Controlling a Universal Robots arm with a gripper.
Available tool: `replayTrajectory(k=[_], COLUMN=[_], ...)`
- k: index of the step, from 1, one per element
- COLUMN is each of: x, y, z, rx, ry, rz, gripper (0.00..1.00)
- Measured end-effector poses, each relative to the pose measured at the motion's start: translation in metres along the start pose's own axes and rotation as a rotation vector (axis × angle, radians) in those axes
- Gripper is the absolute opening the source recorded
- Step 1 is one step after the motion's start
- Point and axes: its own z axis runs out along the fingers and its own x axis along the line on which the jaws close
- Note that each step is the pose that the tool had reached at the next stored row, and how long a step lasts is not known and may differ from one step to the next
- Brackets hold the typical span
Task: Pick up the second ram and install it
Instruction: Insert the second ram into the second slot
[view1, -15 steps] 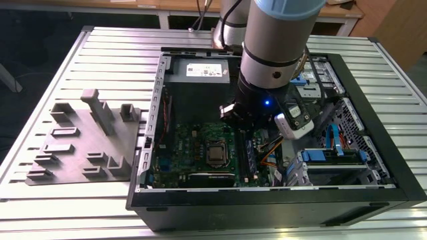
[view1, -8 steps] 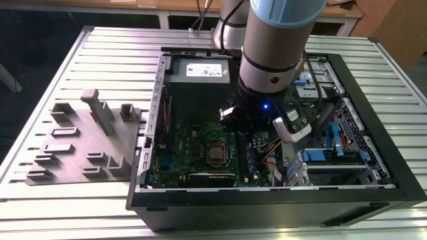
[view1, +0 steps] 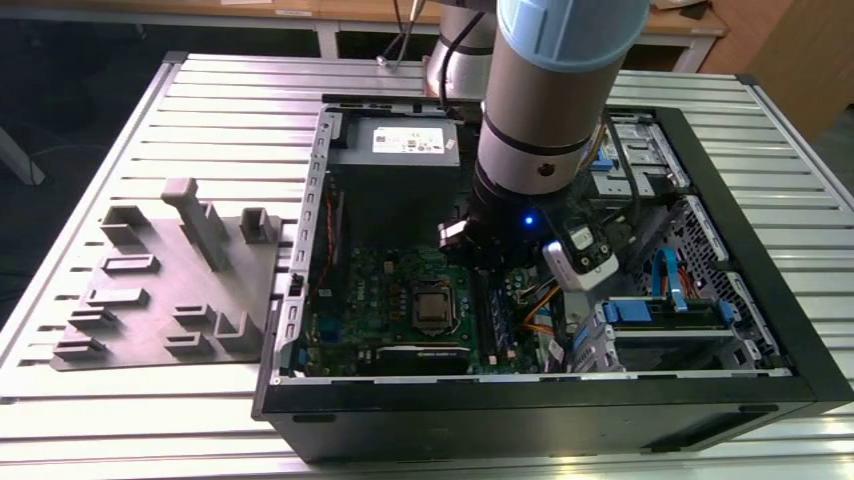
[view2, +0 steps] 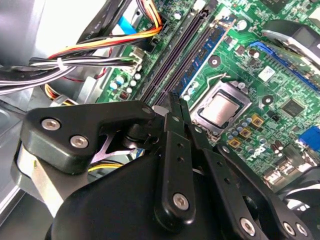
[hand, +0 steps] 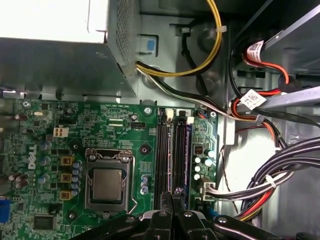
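Standing upright in a long black slot of the green motherboard (a bare slot runs alongside), the second ram shows as a thin dark blue strip with dark chips. The gripper hangs over its middle, fingers pressed together, gripping nothing

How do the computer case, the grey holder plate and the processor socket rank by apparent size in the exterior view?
Largest to smallest:
1. computer case
2. grey holder plate
3. processor socket
The differences are plain; none look alike.
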Motion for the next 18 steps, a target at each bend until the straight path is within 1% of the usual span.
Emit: replayTrajectory(k=[6, 11, 18], x=[0.0003, 0.0019, 0.0030], y=[0.0008, 0.0028, 0.0032], z=[0.0033, 0.0061, 0.0126], rx=[0.0000, 0.0000, 0.0000], ry=[0.0000, 0.0000, 0.0001], rz=[0.000, 0.000, 0.000], gripper=[0.08, 0.08, 0.08])
